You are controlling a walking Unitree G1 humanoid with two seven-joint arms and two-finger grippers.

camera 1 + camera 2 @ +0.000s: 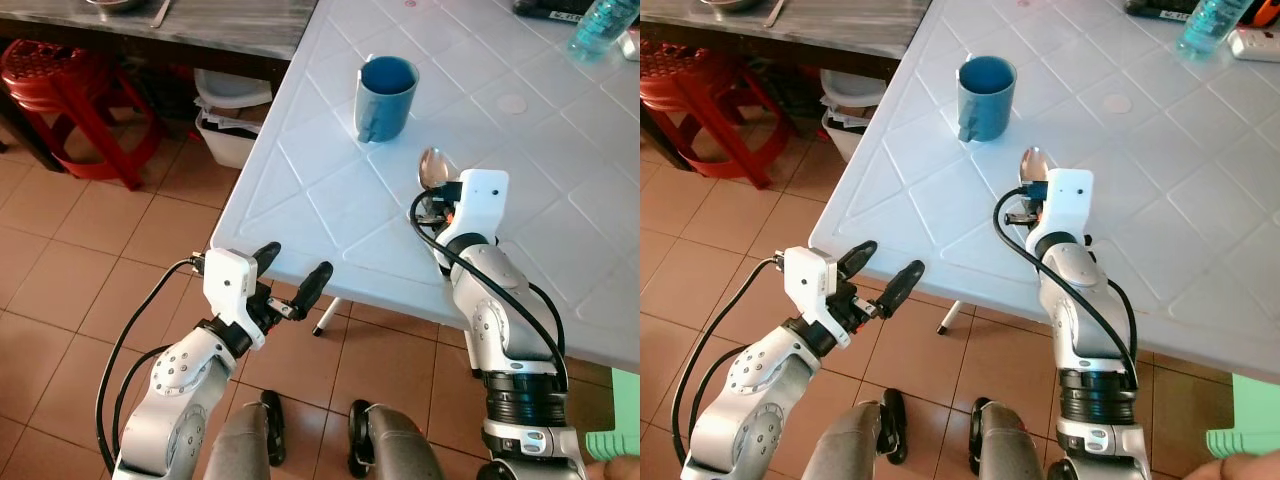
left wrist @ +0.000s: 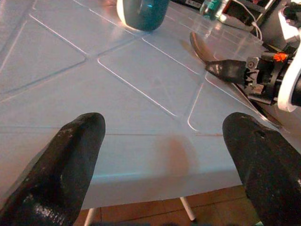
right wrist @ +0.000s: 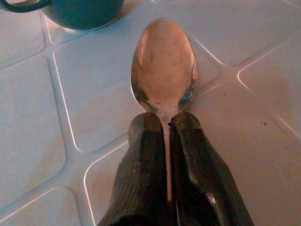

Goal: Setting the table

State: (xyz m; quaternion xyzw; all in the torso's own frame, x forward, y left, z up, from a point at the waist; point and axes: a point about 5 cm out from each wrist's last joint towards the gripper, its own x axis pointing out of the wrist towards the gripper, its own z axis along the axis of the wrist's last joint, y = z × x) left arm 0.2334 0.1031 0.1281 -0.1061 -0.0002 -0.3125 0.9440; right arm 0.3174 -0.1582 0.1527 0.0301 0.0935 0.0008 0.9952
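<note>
Head views: the right gripper (image 1: 440, 200) holds the spoon (image 1: 434, 167) over the white table (image 1: 330, 200), near the blue mug (image 1: 386, 97). Lower it level beside the mug before releasing.

Right wrist view: fingers (image 3: 146, 165) pinch the spoon neck.

Left wrist view: the left gripper (image 2: 164, 160) gapes wide, empty, at the table's edge.

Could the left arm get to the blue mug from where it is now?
Probably yes. The left gripper hangs open just off the table edge, and the surface between it and the mug is bare. The right gripper, shut on the spoon, sits off to the side.
</note>
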